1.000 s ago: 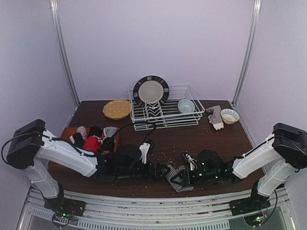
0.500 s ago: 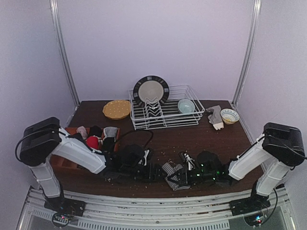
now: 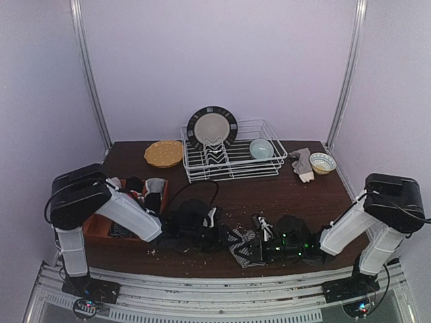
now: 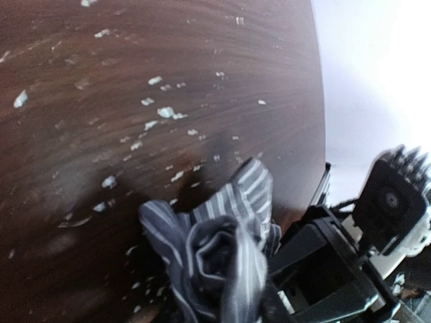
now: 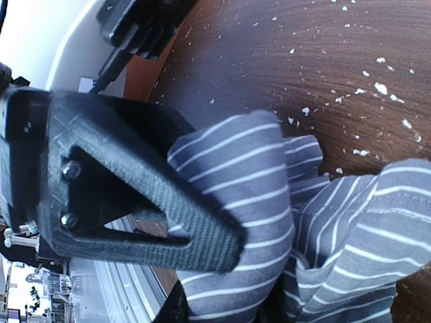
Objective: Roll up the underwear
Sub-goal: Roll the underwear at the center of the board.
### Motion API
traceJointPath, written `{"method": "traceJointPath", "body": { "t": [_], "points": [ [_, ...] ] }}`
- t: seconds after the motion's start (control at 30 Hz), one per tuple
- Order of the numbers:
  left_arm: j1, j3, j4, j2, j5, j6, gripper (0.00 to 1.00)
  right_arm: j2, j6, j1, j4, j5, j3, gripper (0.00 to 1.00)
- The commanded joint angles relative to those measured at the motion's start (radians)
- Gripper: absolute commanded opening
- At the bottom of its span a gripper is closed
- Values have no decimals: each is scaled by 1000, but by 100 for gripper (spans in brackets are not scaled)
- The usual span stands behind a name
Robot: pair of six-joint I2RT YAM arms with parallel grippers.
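Dark crumb-strewn table [image 3: 269, 192], right fingers [image 5: 135, 195] pinching striped underwear [image 5: 236, 168], left fingers [image 3: 217, 232] hard to tell

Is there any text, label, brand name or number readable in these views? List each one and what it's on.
No readable text in any view.
The striped underwear shows only its stripes, and no tag is in view.
The plate, dish rack and patterned bowl carry no lettering that can be made out. Any marks on them are too small to read.
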Motion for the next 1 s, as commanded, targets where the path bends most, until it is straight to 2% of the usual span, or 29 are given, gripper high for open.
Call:
{"method": "traceJointPath", "body": {
  "t": [0.0, 0.03, 0.07, 0.13, 0.23, 0.37, 0.47, 0.57, 0.67, 0.73, 0.83, 0.97],
  "points": [
    [5, 36, -3, 33, 30, 18, 13, 48, -44, 15, -196, 28, -25, 0],
    [6, 46, -21, 33, 29, 42, 5, 37, -51, 17, -209, 32, -23, 0],
    [9, 54, -40, 33, 29, 58, 0, 20, -55, 17, -225, 35, -20, 5],
    [10, 70, -95, 27, 18, 89, 0, -37, -66, 20, -312, 46, -11, 25],
    [11, 76, -169, 14, -13, 124, 0, -173, -89, 27, -486, 75, 11, 40],
    [21, 75, -243, 0, -31, 164, 0, -377, -131, 37, -737, 138, 58, 50],
    [27, 92, -327, -12, -46, 211, 0, -500, -149, 43, -881, 181, 78, 52],
    [30, 126, -430, -16, -57, 270, 0, -558, -179, 45, -959, 199, 82, 47],
    [30, 168, -513, -15, -66, 319, 0, -511, -196, 46, -1024, 209, 97, 24],
    [30, 192, -560, -12, -66, 349, 0, -468, -192, 46, -1023, 205, 102, 13],
    [28, 219, -623, -12, -71, 385, 0, -405, -185, 47, -989, 199, 111, 5],
    [28, 219, -653, -15, -75, 405, 0, -296, -198, 45, -943, 199, 161, 0]
  ]
}}
